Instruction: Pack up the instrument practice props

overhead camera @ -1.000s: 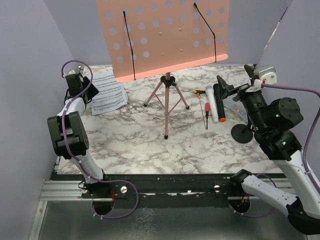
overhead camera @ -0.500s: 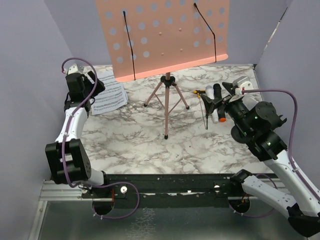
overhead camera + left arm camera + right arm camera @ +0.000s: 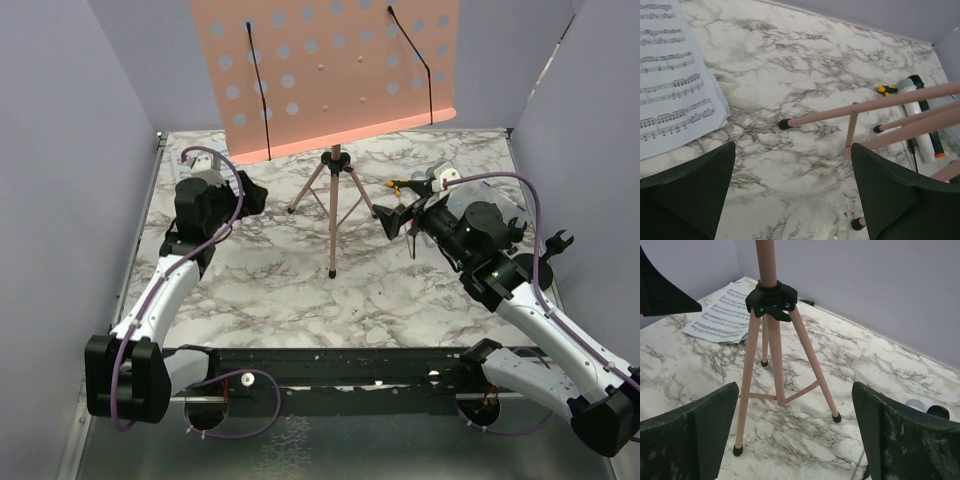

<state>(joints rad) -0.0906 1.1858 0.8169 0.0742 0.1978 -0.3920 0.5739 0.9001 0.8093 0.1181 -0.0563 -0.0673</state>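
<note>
The pink music rest stands mid-table, its perforated board high over the tripod. My left gripper hovers open just left of the tripod legs, with nothing between its jaws. My right gripper is open too, facing the tripod from the right, apart from it. Sheet-music pages lie at the far left, mostly hidden under the left arm from above. The white microphone and black microphone lie to the right of the tripod. A black holder's clip shows behind the right arm.
A yellow-and-black tool end lies beside the microphones. A thin screwdriver shaft shows under my right gripper. Purple walls close in the marble table on three sides.
The left arm swung from the sheet music toward the tripod and its jaws opened wide. The right arm moved left from the microphones to the tripod, staying open.
</note>
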